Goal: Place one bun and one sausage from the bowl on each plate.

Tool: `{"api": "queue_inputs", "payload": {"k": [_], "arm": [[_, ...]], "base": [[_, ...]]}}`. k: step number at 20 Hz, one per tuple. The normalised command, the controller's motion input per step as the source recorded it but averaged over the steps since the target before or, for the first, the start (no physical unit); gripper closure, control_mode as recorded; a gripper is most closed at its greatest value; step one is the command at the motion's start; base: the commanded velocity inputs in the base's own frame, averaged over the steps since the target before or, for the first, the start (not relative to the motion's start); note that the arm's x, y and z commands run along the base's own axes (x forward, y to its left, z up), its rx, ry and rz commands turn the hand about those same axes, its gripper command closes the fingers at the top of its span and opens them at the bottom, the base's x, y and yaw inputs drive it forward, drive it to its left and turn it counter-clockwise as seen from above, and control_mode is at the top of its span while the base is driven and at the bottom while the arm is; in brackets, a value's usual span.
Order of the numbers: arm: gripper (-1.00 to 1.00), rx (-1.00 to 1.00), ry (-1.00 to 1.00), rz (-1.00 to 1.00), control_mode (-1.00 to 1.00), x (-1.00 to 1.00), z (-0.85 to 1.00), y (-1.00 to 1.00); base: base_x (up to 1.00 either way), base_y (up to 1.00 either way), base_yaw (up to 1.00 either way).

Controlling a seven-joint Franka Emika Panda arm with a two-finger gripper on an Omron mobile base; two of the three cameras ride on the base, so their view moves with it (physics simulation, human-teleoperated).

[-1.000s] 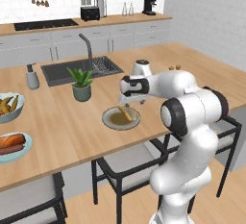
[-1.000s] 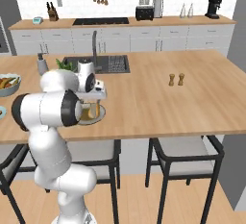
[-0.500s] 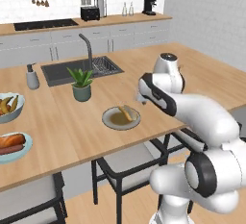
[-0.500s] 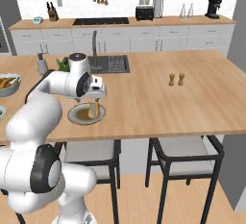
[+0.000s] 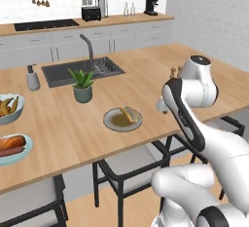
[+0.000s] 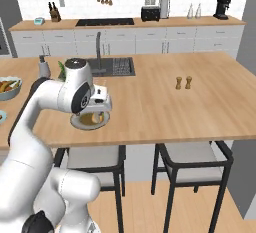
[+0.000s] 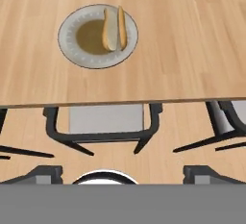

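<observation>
The olive-brown plate (image 7: 67, 40) with a pale grey rim lies on the wooden counter, and a bun (image 7: 111, 29) rests on its right half. My gripper (image 7: 122, 175) hangs back over the counter's near edge, well short of that plate, with its jaws open and nothing between them. From the right base view my hand (image 6: 98, 105) sits just above the plate (image 6: 76, 122). The light blue plate (image 5: 19, 156) at the far left carries a bun and a reddish sausage (image 5: 11, 149). The black bowl is out of view.
A pale bowl of fruit (image 5: 7, 108), a soap bottle (image 5: 32, 78), a potted plant (image 5: 82, 85) and the sink (image 5: 65, 75) stand behind the plates. Salt and pepper shakers (image 6: 183, 82) are to the right. Dark stools (image 7: 105, 122) stand under the counter edge.
My arm has swung up and back from over the olive-brown plate toward the counter's near edge. The bun stays on the plate and the jaws stay open.
</observation>
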Motion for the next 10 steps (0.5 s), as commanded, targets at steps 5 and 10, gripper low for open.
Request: {"api": "queue_inputs", "payload": {"k": [5, 10], "arm": [[-1.00, 0.00, 0.00, 0.00, 1.00, -0.34, -0.02, 0.00], [-1.00, 0.00, 0.00, 0.00, 1.00, 0.00, 0.00, 0.00]], "base": [[-0.58, 0.01, 0.00], [-1.00, 0.69, -0.01]]}}
